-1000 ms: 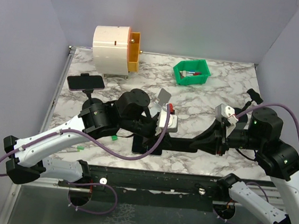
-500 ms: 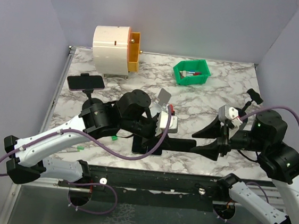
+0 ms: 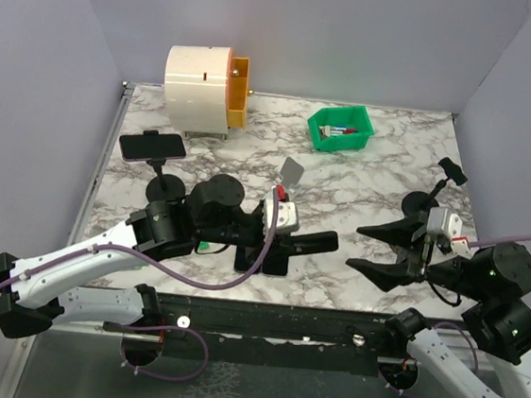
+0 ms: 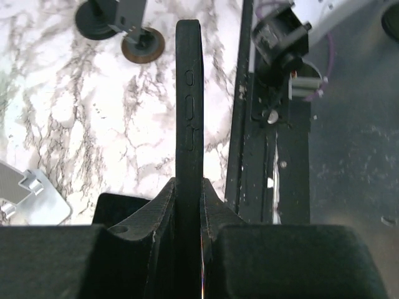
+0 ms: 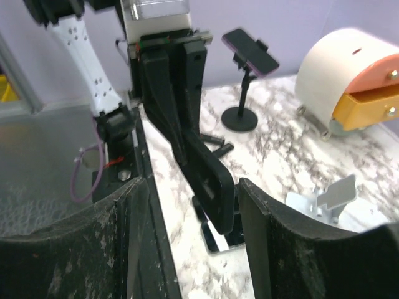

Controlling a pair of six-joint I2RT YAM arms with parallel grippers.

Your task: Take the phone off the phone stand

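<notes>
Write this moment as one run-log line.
left pincer: shut on black phone | right pincer: open, empty, apart from phone | pink phone: on black stand, far left

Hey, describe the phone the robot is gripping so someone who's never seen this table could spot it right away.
On the marbled table, look near the middle of the front edge: the left gripper is clamped on a black phone pointing toward the right arm. Unlike the purple phone at the left, it sits in no stand.
</notes>
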